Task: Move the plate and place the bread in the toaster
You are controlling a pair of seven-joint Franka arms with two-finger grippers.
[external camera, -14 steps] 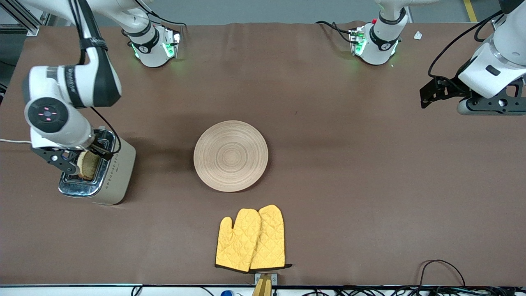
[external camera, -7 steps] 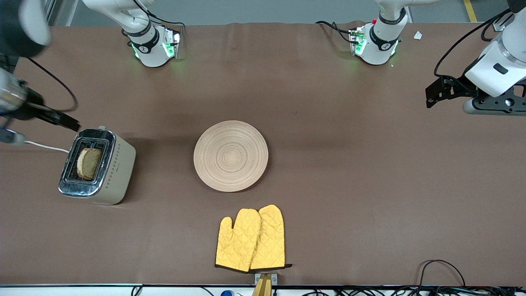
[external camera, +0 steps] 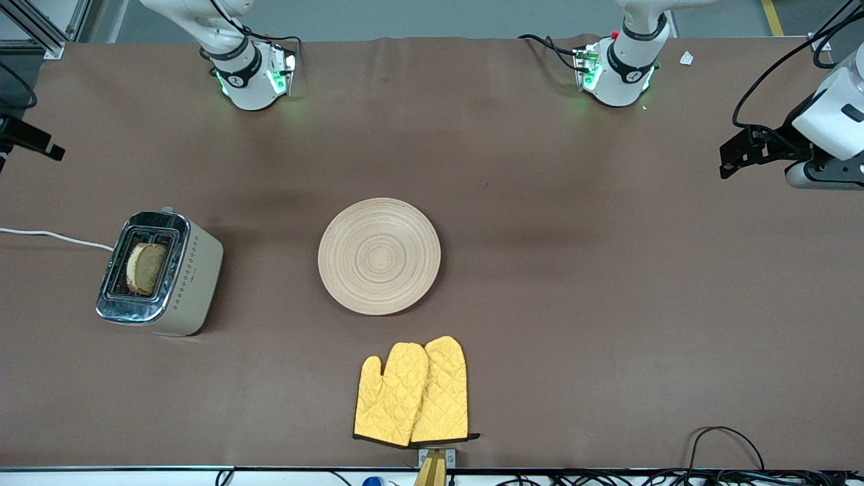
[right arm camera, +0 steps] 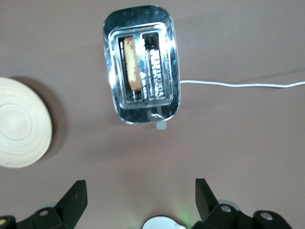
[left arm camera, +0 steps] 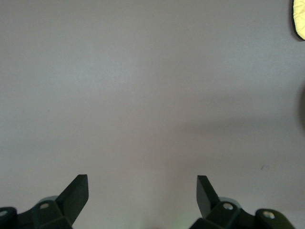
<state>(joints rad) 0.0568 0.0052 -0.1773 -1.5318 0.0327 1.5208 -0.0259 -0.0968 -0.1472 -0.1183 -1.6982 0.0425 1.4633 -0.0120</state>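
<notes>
The bread [external camera: 145, 268] is standing in the toaster [external camera: 162, 273] — in the slot nearer the plate [external camera: 379, 256], its top poking above the chrome — and the toaster is sitting toward the right arm's end of the table [external camera: 574, 304], its white cord [external camera: 54, 236] trailing off toward that end's edge. The plate is lying bare at mid-table, well apart from the toaster, with open brown surface between them. A pair of yellow oven mitts [external camera: 412, 393] is lying nearer the front camera than the plate, close to the table's front edge, apart from the plate's rim. Cables [external camera: 725, 445] are looping along that front edge toward the left arm's end. The left claw [left arm camera: 142, 188] is hanging open and holding nothing over bare table at the left arm's end, its fingers [left arm camera: 76, 191] spread wide; a sliver of mitt [left arm camera: 300, 19] is showing at the corner of its wrist view. The right claw [right arm camera: 140, 193] is also gaping open and holding nothing, high above the toaster [right arm camera: 141, 64] and looking down on its slots, the bread [right arm camera: 131, 64], the cord [right arm camera: 238, 85] and the plate's edge [right arm camera: 24, 129]; in the front view only a dark bit of that arm is showing at the table's end. Nothing is standing between the claws and the things on the table — wide free surface is lying around the plate and toward the left arm's end.
</notes>
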